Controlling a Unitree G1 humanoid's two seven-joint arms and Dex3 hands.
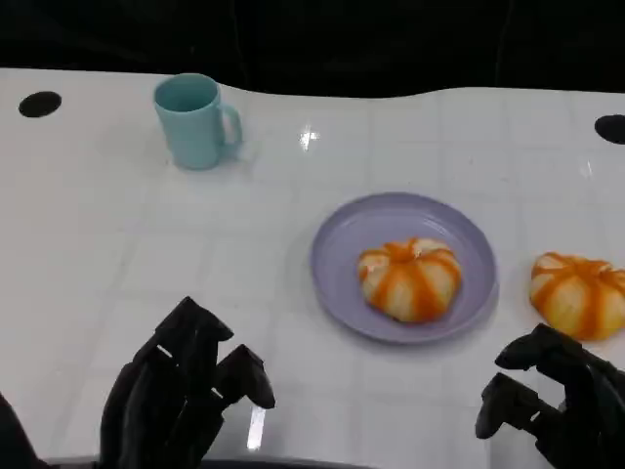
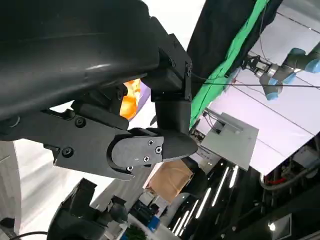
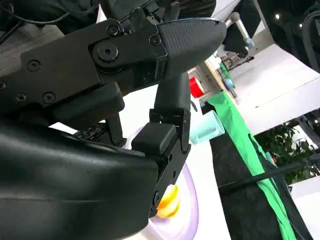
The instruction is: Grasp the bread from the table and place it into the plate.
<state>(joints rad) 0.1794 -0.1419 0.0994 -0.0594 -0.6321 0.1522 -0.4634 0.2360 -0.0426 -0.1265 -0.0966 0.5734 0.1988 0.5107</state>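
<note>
An orange-and-white striped bread (image 1: 410,278) lies in the lavender plate (image 1: 337,234) at the table's middle right. A second striped bread (image 1: 578,293) sits on the white table just right of the plate. My right hand (image 1: 557,401) hovers near the front edge, just below that second bread, holding nothing, fingers apart. At the lower left my left hand (image 1: 186,391) is also empty with fingers nearly closed. The left wrist view catches a bit of bread (image 2: 131,97) and plate (image 2: 145,92) past the fingers. The right wrist view shows bread (image 3: 169,201) in the plate (image 3: 189,212).
A light teal mug (image 1: 195,120) stands at the back left; it also appears in the right wrist view, mug (image 3: 207,127). Dark round holes (image 1: 39,104) mark the table's far corners. Bare white tabletop stretches between the mug and my left hand.
</note>
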